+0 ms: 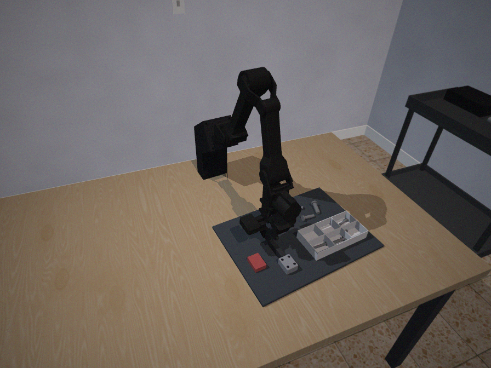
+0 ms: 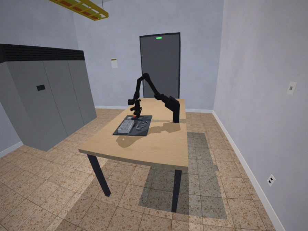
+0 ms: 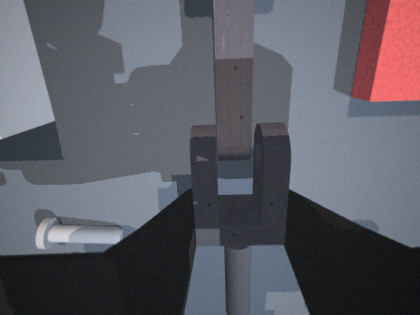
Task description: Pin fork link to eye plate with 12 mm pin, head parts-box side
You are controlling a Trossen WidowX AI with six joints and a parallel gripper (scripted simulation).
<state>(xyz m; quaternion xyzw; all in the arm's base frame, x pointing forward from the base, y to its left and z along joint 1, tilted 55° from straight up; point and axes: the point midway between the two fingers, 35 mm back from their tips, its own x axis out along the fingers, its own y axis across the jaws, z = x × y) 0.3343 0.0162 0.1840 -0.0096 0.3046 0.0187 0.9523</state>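
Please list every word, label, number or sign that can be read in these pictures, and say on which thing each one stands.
No text can be read in any view.
Paper notice on the wall beside the door: too small to read.
Green sign on the door's top: a plain lit bar, no letters visible.

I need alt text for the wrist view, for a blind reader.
The claw is shut on the fork link, whose two cheeks straddle the end of the eye plate. A loose pin lies at lower left; a red block sits at upper right.
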